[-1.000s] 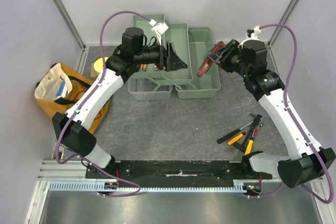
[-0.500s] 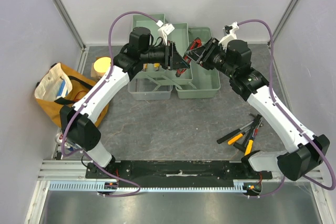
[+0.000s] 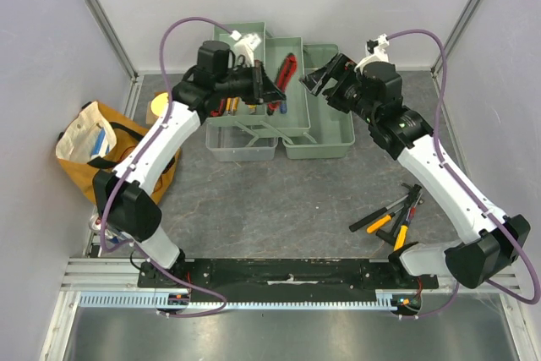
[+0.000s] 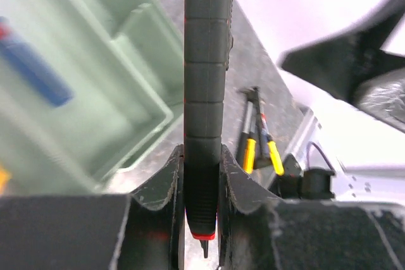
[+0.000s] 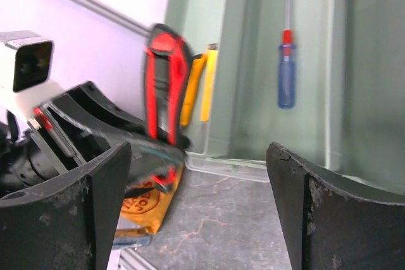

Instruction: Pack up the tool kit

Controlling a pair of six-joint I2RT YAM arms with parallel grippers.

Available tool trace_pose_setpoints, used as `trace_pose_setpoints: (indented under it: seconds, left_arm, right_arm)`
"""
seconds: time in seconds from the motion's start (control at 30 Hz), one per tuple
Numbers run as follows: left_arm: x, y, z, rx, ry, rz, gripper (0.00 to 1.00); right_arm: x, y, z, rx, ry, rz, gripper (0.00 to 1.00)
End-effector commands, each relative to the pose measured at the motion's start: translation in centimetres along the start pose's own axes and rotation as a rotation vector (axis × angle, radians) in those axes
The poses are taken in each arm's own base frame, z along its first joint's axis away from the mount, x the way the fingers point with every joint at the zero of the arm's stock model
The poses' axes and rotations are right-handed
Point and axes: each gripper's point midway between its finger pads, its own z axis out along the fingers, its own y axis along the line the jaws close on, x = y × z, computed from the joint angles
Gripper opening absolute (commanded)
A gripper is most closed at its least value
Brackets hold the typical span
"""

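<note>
The sage-green toolbox [image 3: 325, 120] stands open at the back with its trays spread. My left gripper [image 3: 269, 90] hovers over the middle tray, shut on a red-and-black handled tool [image 3: 286, 72]; in the left wrist view its black handle [image 4: 204, 93] is pinched between the fingers [image 4: 166, 178]. My right gripper [image 3: 321, 79] hangs just right of that tool, open and empty, facing it [image 5: 163, 86]. A blue-handled screwdriver [image 5: 286, 83] lies in a tray, and yellow-handled tools [image 5: 199, 86] sit in the tray beyond. More hand tools [image 3: 390, 213] lie on the table at the front right.
A yellow-orange cloth bag [image 3: 93, 154] slumps against the left wall, with a round yellow object [image 3: 161, 106] behind it. The translucent bin at the front left is part of the toolbox. Grey walls and metal rails enclose the table.
The right gripper carried the red-and-black tool leftward to the left gripper, which shut on it. The right gripper then opened and let go; the left arm drew back slightly with the tool.
</note>
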Motion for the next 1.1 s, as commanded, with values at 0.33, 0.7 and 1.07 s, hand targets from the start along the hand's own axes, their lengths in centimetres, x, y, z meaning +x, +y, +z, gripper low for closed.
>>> trace_pose_setpoints:
  seconds: [0.33, 0.7, 1.07]
  left_arm:
    - [-4.7, 12.6, -3.5, -0.344, -0.128, -0.277, 0.02]
    - [-3.1, 14.3, -0.5, -0.331, -0.083, -0.472, 0.16]
    - [-2.7, 13.8, -0.4, -0.324, -0.069, -0.427, 0.48]
  right_arm:
    - [0.0, -5.1, -1.0, 0.216, -0.018, -0.001, 0.92]
    - [0.9, -7.3, -1.2, 0.270, 0.004, 0.016, 0.91]
    - [1.5, -9.0, -0.9, 0.309, 0.024, 0.032, 0.91]
